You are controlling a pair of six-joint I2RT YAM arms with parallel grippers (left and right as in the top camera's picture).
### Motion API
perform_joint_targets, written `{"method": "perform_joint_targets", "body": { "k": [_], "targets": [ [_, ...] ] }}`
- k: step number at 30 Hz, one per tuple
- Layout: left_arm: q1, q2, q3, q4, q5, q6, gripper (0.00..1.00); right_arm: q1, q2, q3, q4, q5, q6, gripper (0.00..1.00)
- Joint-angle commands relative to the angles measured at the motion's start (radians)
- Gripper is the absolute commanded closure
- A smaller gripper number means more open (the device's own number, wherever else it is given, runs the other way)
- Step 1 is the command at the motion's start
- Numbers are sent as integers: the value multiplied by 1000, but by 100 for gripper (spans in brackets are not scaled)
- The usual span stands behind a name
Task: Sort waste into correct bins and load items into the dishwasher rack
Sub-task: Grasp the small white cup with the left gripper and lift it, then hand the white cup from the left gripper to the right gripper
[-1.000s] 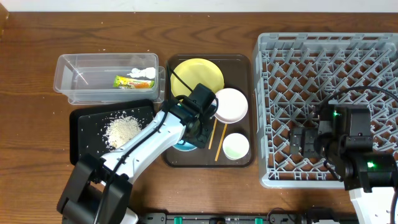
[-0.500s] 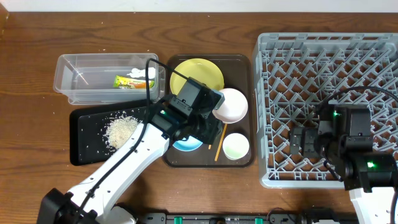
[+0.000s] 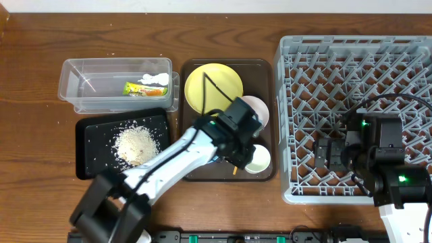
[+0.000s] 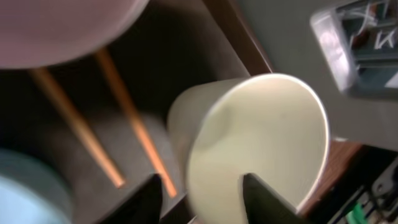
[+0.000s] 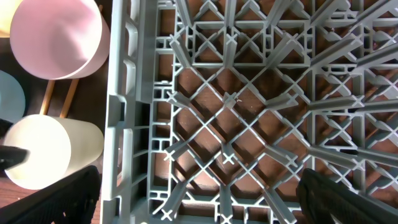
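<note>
The left gripper point(image 4: 202, 186) hangs partly open astride the wall of the small white cup point(image 4: 261, 137), which sits in the brown serving tray point(image 3: 260, 81) beside the chopsticks point(image 4: 129, 112); whether it touches the cup cannot be told. The right gripper point(image 5: 196, 190) is spread wide over the dishwasher rack point(image 5: 249, 93), holding nothing. Print on the snack wrapper point(image 3: 135, 88) in the clear tub point(image 3: 74, 74) is too small to read.

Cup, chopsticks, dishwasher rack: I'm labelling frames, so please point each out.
small white cup point(image 4: 267, 137), left wrist view, on its pale inner wall.
chopsticks point(image 4: 129, 118), left wrist view, mid-shaft of the stick nearer the cup.
dishwasher rack point(image 5: 121, 74), right wrist view, on its left outer wall.
</note>
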Motion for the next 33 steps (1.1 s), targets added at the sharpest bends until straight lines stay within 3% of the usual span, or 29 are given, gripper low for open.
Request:
{"method": "perform_joint_targets", "body": {
  "k": [1,3,6,8,15,23,28,33],
  "targets": [
    [-13,39,5,5,5,10,77,-16,0,19,-2,-8,5,1],
    [-13,49,5,-1,5,10,86,-16,0,19,-2,-8,5,1],
    [-12,48,5,-3,-16,10,87,-16,0,19,-2,-8,5,1],
    [-12,46,5,-6,-42,10,94,-16,0,19,-2,-8,5,1],
    [44,-79,12,-30,-44,-12,94,-16,0,19,-2,-6,5,1],
    [292,-290,12,-23,-7,-127,94,-16,0,19,63,90,5,1],
    [516,-277,12,47,331,-205,94,-16,1,19,149,-18,-3,1],
    [659,-183,12,151,851,-226,94,-13,34,14,159,-482,-189,1]
  ]
}}
